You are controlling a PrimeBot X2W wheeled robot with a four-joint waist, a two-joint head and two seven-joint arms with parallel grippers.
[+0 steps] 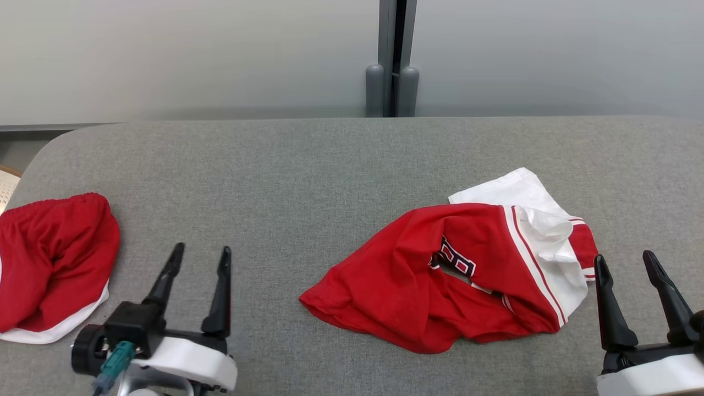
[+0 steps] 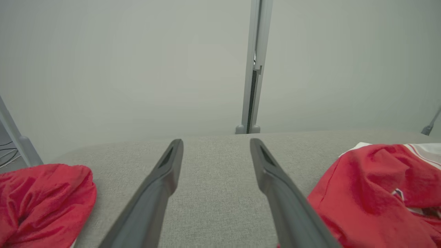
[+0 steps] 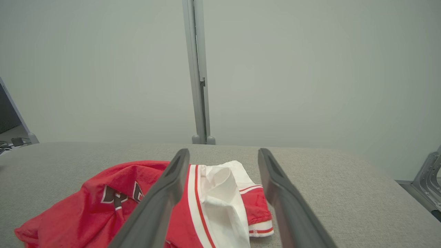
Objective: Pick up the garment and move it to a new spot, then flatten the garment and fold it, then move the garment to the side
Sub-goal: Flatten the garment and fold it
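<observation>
The garment [image 1: 440, 275] lies crumpled on the bench [image 1: 286, 176], near the right tool [image 1: 624, 256]. That and the left tool [image 1: 202, 248] stand wide and empty. A pinch could catch one layer only, leaving it bunched, or stray to the other red cloth [image 1: 55, 258].

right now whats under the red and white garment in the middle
The garment lies crumpled on the grey table, which shows all round it. Anything beneath its folds is covered.
</observation>
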